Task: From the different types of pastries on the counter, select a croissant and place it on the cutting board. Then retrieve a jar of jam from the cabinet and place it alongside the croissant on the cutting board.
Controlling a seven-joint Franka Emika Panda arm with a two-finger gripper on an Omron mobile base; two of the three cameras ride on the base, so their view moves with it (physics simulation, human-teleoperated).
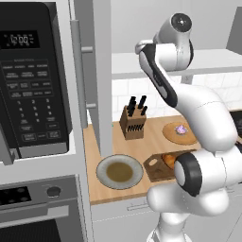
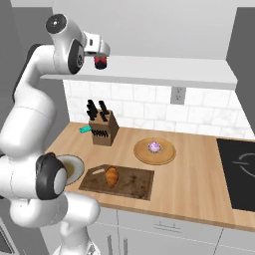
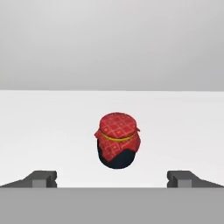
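The jar of jam (image 3: 117, 141), with a red checked cover and a dark body, stands on the pale shelf (image 2: 164, 69) of the cabinet. My gripper (image 3: 112, 179) is open just short of it, one fingertip (image 3: 43, 178) on each side and both well clear of the jar (image 2: 101, 62). Down on the counter (image 2: 199, 179) the golden croissant (image 2: 112, 176) lies on the dark brown cutting board (image 2: 134, 183), near its handle end. The croissant (image 1: 168, 159) and the board (image 1: 155, 170) are partly hidden behind my arm in the left base view.
The pink frosted pastry (image 2: 155, 146) sits on a round light-wood plate (image 2: 168, 155). A knife block (image 2: 103, 128) stands at the back, and a grey plate (image 1: 119, 171) lies left of the board. The open cabinet door (image 1: 101, 71), the microwave (image 1: 30, 80) and the black cooktop (image 2: 241, 172) border the space.
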